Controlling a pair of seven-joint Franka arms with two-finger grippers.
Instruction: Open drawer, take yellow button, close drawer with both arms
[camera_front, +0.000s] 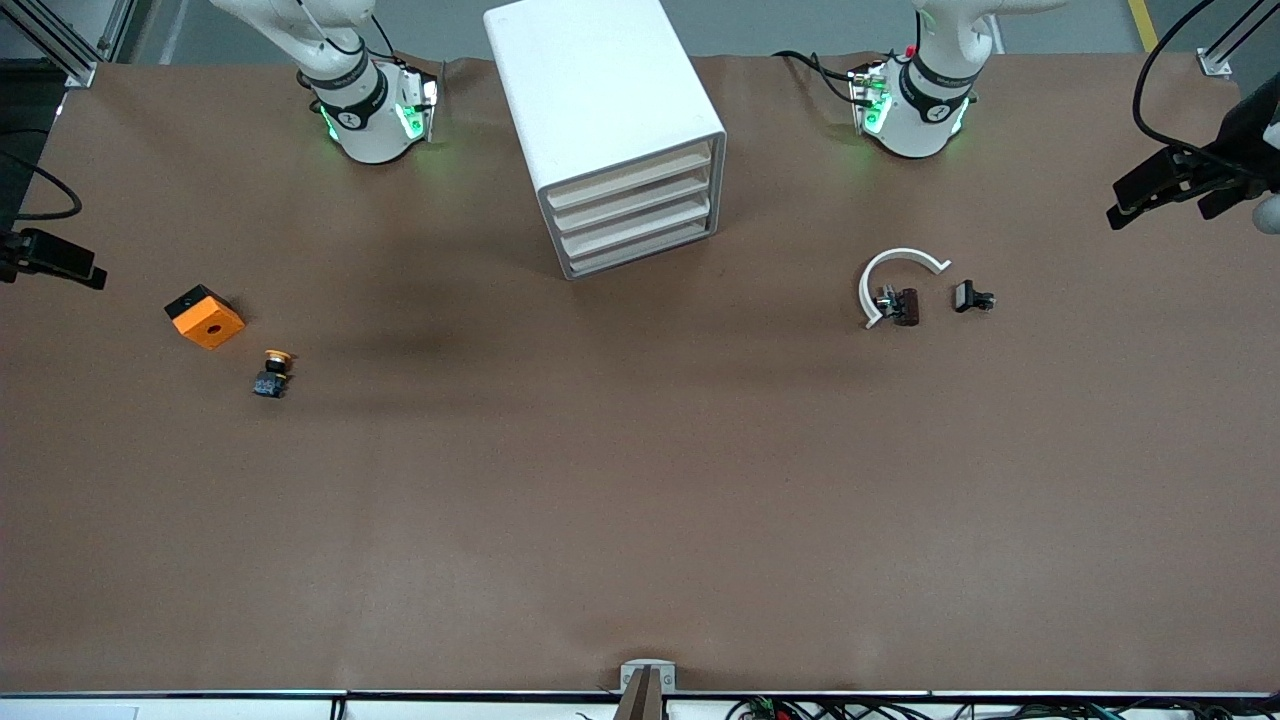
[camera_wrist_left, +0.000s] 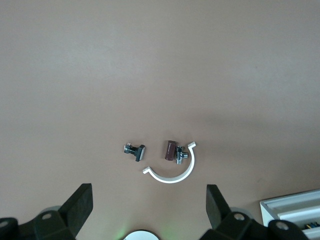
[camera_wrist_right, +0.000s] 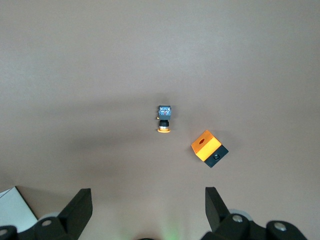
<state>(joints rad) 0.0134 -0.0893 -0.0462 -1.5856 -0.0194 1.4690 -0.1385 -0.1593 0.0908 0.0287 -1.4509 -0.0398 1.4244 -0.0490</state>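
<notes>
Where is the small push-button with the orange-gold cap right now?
The black push-button with the orange-gold cap lies on the brown table toward the right arm's end, beside the orange square block and slightly nearer the front camera; no gripper touches it.

High front view, two downward wrist views

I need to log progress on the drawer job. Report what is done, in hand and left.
Done, by the look of it: the button lies on the table beside the orange block, and the top drawer sits flush in the cabinet. In hand: nothing; the left gripper and right gripper are held high, fingers open and empty. Left: nothing visible.
</notes>
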